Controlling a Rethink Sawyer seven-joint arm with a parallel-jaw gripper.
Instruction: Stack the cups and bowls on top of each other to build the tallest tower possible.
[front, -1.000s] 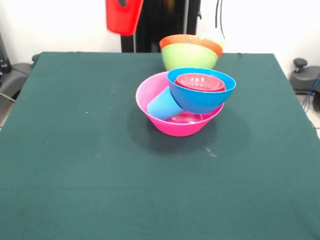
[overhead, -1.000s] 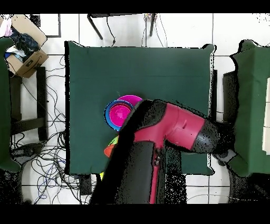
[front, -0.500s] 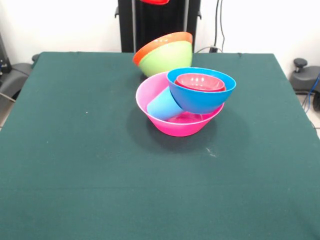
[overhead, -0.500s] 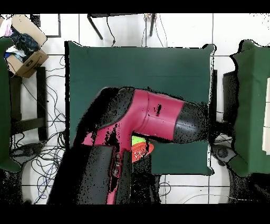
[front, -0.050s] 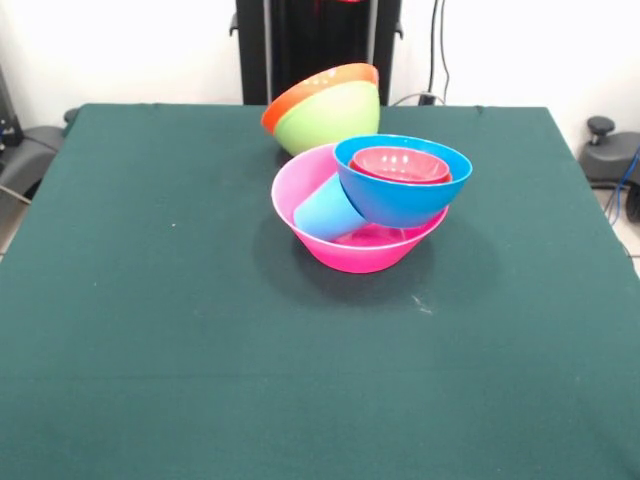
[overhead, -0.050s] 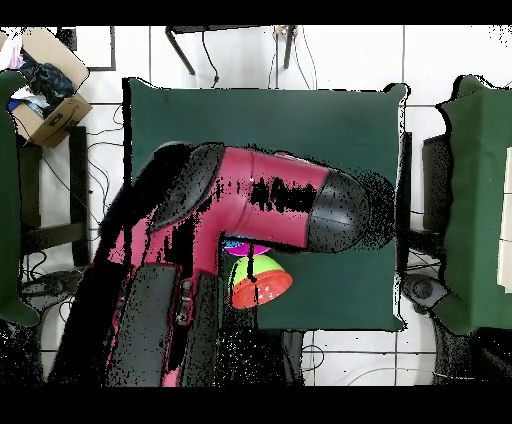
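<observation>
The tower's base, a large pink bowl, stands mid-table. A light blue cup lies on its side inside it. A blue bowl rests tilted on the pink rim and holds a small red bowl. Behind them a green bowl, nested with an orange bowl, leans over on its side. From overhead the red arm covers the tower. Only the green bowl, the orange bowl and a pink sliver show. The gripper is out of view in both views.
The dark green table spreads wide around the pile. Overhead, a cardboard box sits off the table's upper left, another green table stands at the right, and cables lie on the floor.
The green and orange bowls have tipped from upright onto their side and shifted left in the front view. A red shape at the top edge has left. Overhead, the arm swung left.
</observation>
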